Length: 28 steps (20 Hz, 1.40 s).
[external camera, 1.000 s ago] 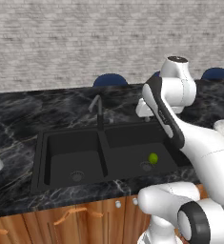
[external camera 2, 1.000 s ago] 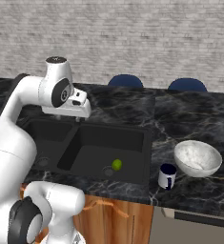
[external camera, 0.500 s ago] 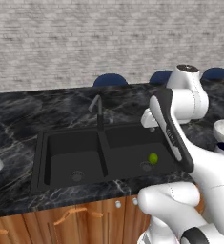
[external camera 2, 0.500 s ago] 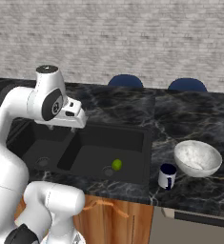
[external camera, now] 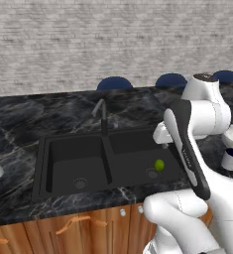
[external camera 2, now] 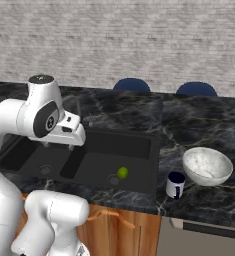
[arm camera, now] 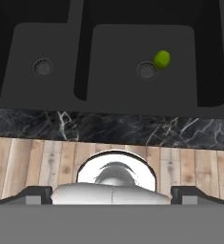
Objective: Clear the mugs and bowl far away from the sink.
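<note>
Swinging right since before, my gripper (arm camera: 111, 193) spread wide, empty; reaching hastily could knock mug (external camera 2: 175, 184) against bowl (external camera 2: 207, 166).

White speckled bowl (external camera 2: 207, 166) upright on counter, white mug (external camera 2: 175, 184) beside, right of black sink (external camera 2: 89, 160)

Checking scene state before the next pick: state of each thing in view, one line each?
Black double-basin sink: dry, one small green ball beside the right drain.
Thin dark arched faucet: no water running.
Speckled white shallow bowl: upright, empty, on the counter right of the sink.
White mug with dark blue inside: upright on the counter, beside the bowl.
Gripper: jaws open, empty, above the sink.
</note>
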{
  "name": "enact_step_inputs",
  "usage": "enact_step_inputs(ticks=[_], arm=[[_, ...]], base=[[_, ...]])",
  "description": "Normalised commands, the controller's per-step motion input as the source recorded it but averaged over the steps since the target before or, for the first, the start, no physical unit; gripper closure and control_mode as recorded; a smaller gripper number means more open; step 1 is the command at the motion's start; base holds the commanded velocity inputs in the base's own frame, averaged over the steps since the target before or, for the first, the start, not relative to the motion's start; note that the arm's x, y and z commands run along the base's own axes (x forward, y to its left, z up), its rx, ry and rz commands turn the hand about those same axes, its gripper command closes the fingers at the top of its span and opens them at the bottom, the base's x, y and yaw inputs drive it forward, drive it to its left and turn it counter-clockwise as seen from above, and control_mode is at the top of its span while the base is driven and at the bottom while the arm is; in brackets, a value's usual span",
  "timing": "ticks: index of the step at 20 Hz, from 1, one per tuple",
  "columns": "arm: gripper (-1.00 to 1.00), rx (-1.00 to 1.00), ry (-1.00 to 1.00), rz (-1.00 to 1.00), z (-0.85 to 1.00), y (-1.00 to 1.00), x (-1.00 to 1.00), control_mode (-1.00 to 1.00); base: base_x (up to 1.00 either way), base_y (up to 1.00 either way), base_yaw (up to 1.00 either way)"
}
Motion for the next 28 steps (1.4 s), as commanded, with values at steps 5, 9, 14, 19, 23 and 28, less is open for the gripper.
enact_step_inputs(ticks=[5, 9, 14, 19, 23, 28], arm=[[-1.00, 0.00, 0.00, 0.00, 0.00, 0.00, -0.34, -1.00], [-1.00, 0.00, -0.02, -0.03, 0.01, 0.00, -0.37, -1.00], [-1.00, 0.00, 0.00, -0.02, 0.00, 0.14, -0.03, -1.00], [-1.00, 0.00, -0.01, 0.00, 0.00, 0.17, -0.03, 1.00], [-1.00, 0.00, 0.00, 0.00, 0.00, 0.00, 0.00, 1.00], [-1.00, 0.00, 0.00, 0.00, 0.00, 0.00, 0.00, 1.00]], base=[[0.00, 0.00, 0.00], [0.00, 0.00, 0.00], [0.00, 0.00, 0.00], [0.00, 0.80, -0.05], [0.00, 1.00, -0.08], [0.00, 1.00, -0.08]])
